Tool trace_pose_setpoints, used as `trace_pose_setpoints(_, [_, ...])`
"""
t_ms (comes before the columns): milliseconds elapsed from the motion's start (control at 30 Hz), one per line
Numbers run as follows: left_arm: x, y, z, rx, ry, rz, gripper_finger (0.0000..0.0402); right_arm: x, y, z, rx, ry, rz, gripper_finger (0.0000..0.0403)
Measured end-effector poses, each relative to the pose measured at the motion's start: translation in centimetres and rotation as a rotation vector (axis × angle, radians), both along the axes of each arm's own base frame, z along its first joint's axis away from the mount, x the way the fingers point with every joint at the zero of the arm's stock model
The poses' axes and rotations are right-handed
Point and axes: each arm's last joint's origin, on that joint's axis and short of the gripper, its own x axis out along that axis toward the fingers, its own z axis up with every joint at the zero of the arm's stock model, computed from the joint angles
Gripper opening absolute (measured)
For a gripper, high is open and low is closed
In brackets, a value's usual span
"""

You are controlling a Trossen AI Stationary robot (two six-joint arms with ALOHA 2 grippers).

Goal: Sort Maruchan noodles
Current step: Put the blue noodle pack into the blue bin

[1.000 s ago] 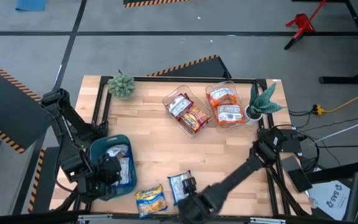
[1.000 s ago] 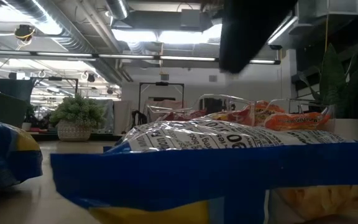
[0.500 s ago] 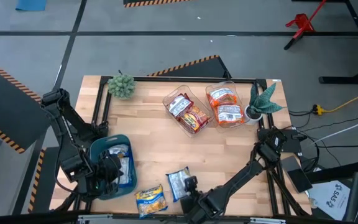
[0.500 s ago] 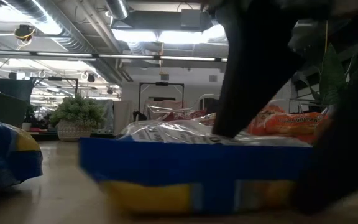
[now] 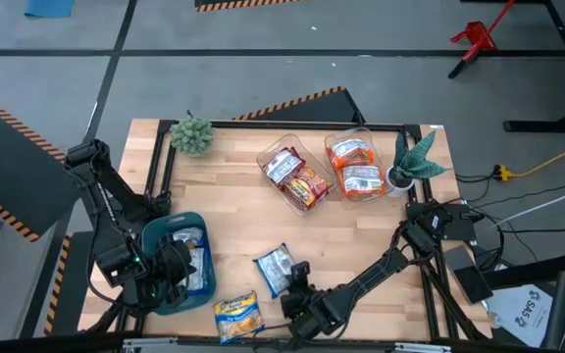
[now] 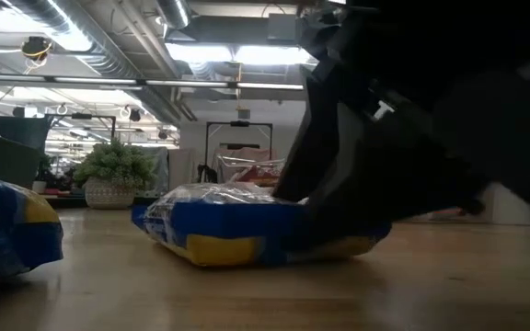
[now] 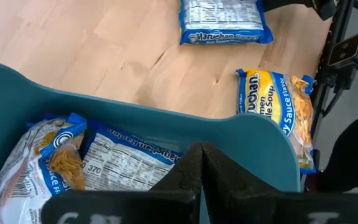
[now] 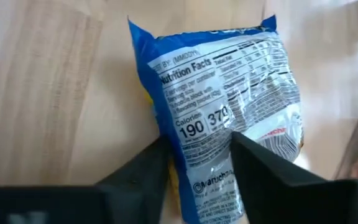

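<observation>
the right end effector (image 5: 290,282) is low over the table (image 5: 233,211) near its 6 o'clock edge, fingers (image 8: 138,168) closing on one end of a blue maruchan packet (image 5: 275,267) that lies flat on the wood; in the right wrist view the packet's nutrition panel faces up between the two dark fingers. just beside it, toward 7 o'clock, a yellow-and-blue packet (image 5: 238,317) lies at the very edge of the table. the left end effector (image 5: 165,277) hangs over the teal bin (image 5: 155,235) at 8 o'clock, its fingers pressed together above the blue packets in the bin (image 7: 98,162). toward 12 o'clock a clear tray (image 5: 292,176) holds red-brown packets (image 5: 297,176), and just beside it toward 1 o'clock a second clear tray (image 5: 356,167) holds orange packets (image 5: 354,167). a small green plant (image 5: 191,134) stands at the 11 o'clock corner and a spiky potted plant (image 5: 412,162) at 2 o'clock.
</observation>
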Motion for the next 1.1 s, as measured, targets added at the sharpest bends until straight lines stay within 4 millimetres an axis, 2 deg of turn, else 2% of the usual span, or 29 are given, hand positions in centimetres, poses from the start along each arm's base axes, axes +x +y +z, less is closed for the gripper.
trace_pose_setpoints(267, [0.0, 0.0, 0.0, 0.001, 0.001, 0.000, 0.0000, 0.6, -0.2, 0.3, 0.034, -0.044, -0.049, 0.0024])
trace_pose_setpoints(333, [0.0, 0.0, 0.0, 0.001, 0.001, 0.000, 0.0000, 0.9, -0.2, 0.8, 0.050, -0.044, -0.053, 0.0006])
trace_pose_setpoints(533, [0.0, 0.0, 0.0, 0.005, 0.004, 0.000, 0.0000, 2.7, -0.4, 3.9, 0.083, -0.075, -0.073, 0.0001])
trace_pose_setpoints(833, [-0.1, 0.2, -0.1, 0.034, 0.015, -0.019, 0.0000, 6.3, -2.7, 10.2, 0.055, -0.200, -0.073, 0.0000])
trace_pose_setpoints(1100, [-0.3, 0.5, -0.1, 0.064, 0.032, -0.020, 0.0000, 8.5, -4.9, 15.9, 0.007, -0.331, -0.028, 0.0000])
